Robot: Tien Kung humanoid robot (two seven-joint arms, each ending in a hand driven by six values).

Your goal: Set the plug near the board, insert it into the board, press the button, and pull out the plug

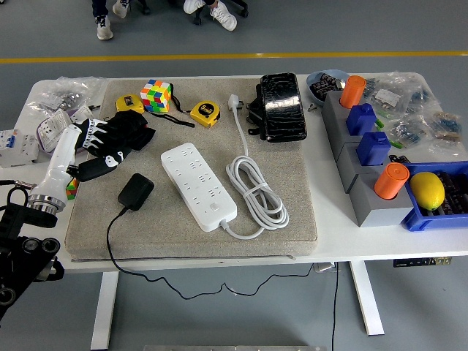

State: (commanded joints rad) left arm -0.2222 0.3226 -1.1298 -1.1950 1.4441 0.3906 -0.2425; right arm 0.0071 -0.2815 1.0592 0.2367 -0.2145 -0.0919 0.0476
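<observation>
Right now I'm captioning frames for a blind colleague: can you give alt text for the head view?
A white power strip lies on a grey mat beside a black plug adapter, unplugged. The robot's left hand, black, rests at the mat's left edge, away from both. Tape measures, a puzzle cube and parts bins surround them.
</observation>
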